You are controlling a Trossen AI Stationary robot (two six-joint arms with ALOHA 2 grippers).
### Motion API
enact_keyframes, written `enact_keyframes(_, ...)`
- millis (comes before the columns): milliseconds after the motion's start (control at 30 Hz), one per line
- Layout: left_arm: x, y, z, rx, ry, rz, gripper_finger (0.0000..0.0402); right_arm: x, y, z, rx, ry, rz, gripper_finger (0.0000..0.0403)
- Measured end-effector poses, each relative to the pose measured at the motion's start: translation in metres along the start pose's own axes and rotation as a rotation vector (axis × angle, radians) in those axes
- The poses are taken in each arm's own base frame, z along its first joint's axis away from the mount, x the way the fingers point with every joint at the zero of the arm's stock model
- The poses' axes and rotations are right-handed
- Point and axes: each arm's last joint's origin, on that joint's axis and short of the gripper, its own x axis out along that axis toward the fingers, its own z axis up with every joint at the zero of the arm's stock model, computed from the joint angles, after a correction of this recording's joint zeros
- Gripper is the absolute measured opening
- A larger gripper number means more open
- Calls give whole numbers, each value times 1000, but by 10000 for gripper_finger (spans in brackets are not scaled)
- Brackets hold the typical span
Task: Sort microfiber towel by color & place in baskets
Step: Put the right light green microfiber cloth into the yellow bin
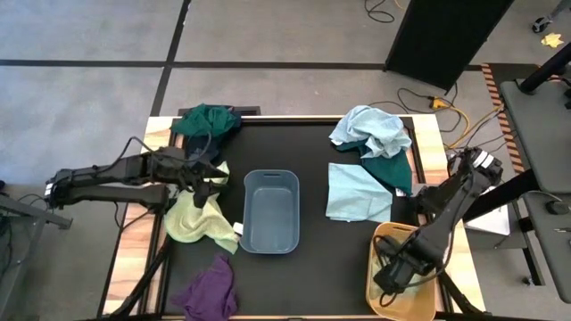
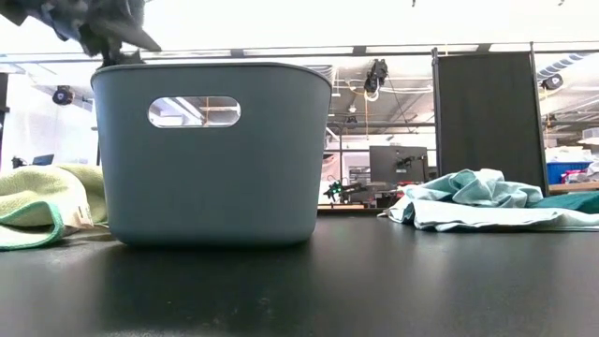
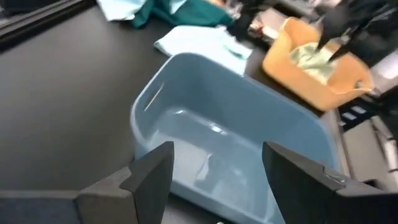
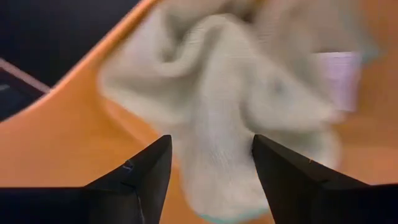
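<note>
on the black mat [image 1: 312, 267], mid-table, stands the grey-blue basket [image 1: 270, 210], with nothing in it as the left wrist view shows. around it lie the cloths: a pale yellow-green towel [image 1: 201, 218] just beside the basket's left wall, a purple towel [image 1: 211, 290] near the front edge, a dark green towel [image 1: 207, 121] at the back left corner. to the right, a light blue towel [image 1: 357, 192] lies flat, with a second dark green towel [image 1: 389, 167] and a crumpled light blue one [image 1: 371, 130] bunched behind it. cables [image 1: 419, 98] trail on the floor beyond the table.

left gripper [image 1: 211, 176] hovers above the yellow-green towel, beside the grey-blue basket's left rim; its fingers [image 3: 155, 171] stand apart with nothing between them, the basket's inside showing through the gap.

right gripper [image 1: 393, 270] hangs over the yellow-orange basket [image 1: 379, 267] at the front right corner. a pale yellow-green towel [image 4: 242, 112] lies crumpled in that basket, just ahead of the fingers [image 4: 146, 177]. those fingers are spread and the cloth sits between and beyond their tips, not pinched.

low view: grey-blue basket blocks most of the table; part of the left arm shows above its rim.
</note>
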Motion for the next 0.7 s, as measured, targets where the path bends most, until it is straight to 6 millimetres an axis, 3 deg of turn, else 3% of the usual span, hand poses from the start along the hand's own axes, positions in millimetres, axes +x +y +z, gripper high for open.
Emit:
enact_keyframes(167,-17,-12,15,48,-11,-128,230,50,-11,14,14,9,-133,195)
enact_keyframes(333,-31,-16,22,61,-2,-137,230,75,-26,27,80,-8,-271,193)
enact_keyframes(500,-38,-17,24,61,-17,-142,230,63,-30,25,153,-11,-337,198)
enact_keyframes(700,-43,-19,28,63,-42,-154,230,22,-31,14,186,23,-363,198)
